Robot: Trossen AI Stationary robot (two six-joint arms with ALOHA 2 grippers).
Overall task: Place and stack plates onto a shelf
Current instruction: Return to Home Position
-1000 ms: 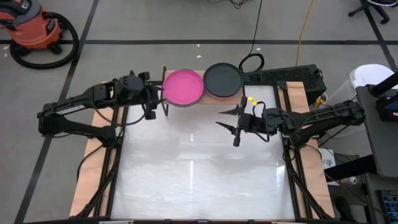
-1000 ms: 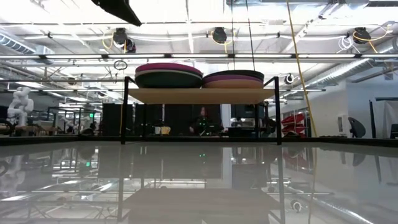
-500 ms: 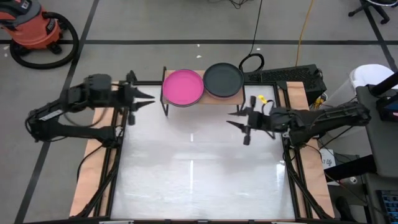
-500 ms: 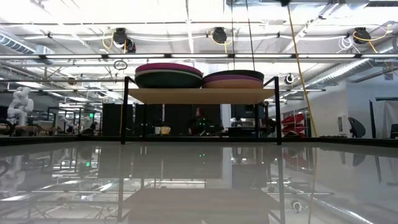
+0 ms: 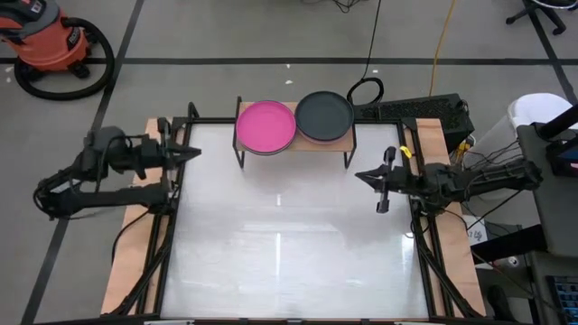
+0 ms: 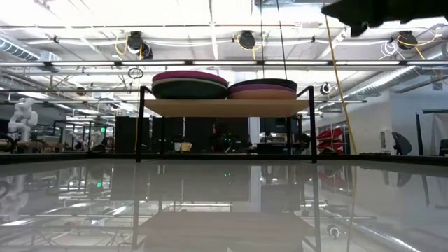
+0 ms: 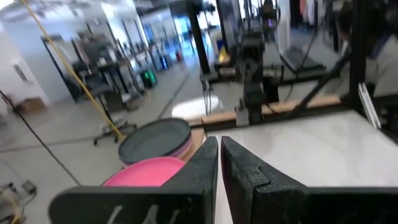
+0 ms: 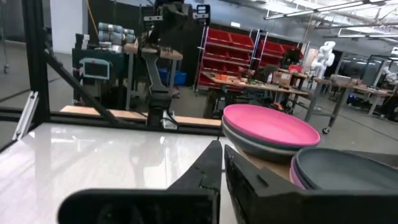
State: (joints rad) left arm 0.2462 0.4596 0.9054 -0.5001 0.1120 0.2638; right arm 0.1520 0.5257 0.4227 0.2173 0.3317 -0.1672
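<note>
The shelf (image 5: 293,144), a wooden plank on thin black legs (image 6: 225,107), stands at the table's far edge. Two stacks of plates rest on it: the left one topped by a hot pink plate (image 5: 265,125) (image 8: 270,124), the right one by a charcoal plate (image 5: 324,115) (image 7: 155,138). The low view shows dark teal under the left stack's top (image 6: 190,84), and purple and salmon under the right one's (image 6: 264,89). My left gripper (image 5: 195,152) (image 7: 219,152) is shut and empty, left of the shelf. My right gripper (image 5: 361,175) (image 8: 222,155) is shut and empty, right of the shelf and nearer.
The glossy white table top (image 5: 289,244) spreads out in front of the shelf, framed by black rails and wooden side strips (image 5: 126,253). Beyond the far edge lie a dark case (image 5: 411,109) and cables. An orange shop vacuum (image 5: 50,41) stands on the floor, far left.
Both grippers have drawn back from the shelf and shut. The left one has gone toward the table's left edge. The right one has gone toward the right edge and slightly lower. The plate stacks have kept still on the shelf.
</note>
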